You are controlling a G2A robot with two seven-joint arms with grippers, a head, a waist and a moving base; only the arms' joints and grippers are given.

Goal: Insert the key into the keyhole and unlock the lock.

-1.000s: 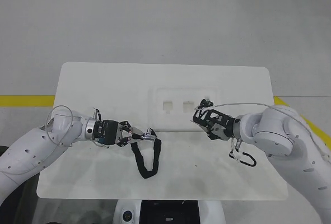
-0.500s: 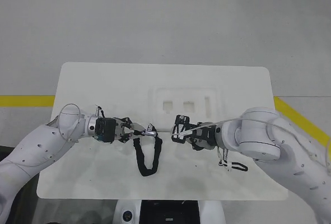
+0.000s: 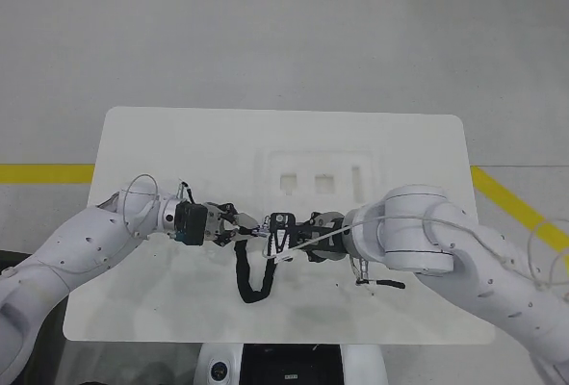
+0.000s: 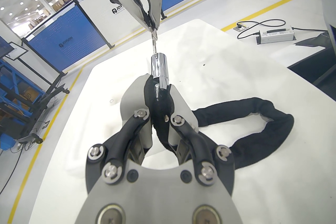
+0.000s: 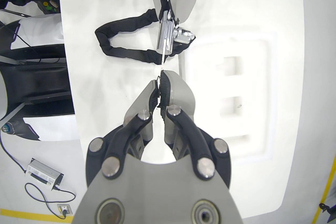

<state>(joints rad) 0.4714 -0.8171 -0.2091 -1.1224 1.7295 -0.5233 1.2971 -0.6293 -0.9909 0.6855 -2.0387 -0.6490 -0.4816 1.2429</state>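
Swung in from the right of the top view, the right gripper (image 3: 272, 234) meets the left gripper (image 3: 238, 229) at mid-table (image 3: 168, 135), jaws clamped on the key (image 4: 155, 42), whose tip appears to enter the lock (image 4: 159, 70). Left jaws grip the lock's black-sleeved end.

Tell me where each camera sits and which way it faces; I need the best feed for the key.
Top view: above the arms, looking down at the table; both arms show, meeting at the lock.
Left wrist view: on the left wrist, looking along the left jaws, shut on the chain behind the lock, toward the right jaws.
Right wrist view: on the right wrist, looking along the right jaws, shut on the key, toward the left jaws.
Shared: both wrist views show key meeting lock, from opposite ends.
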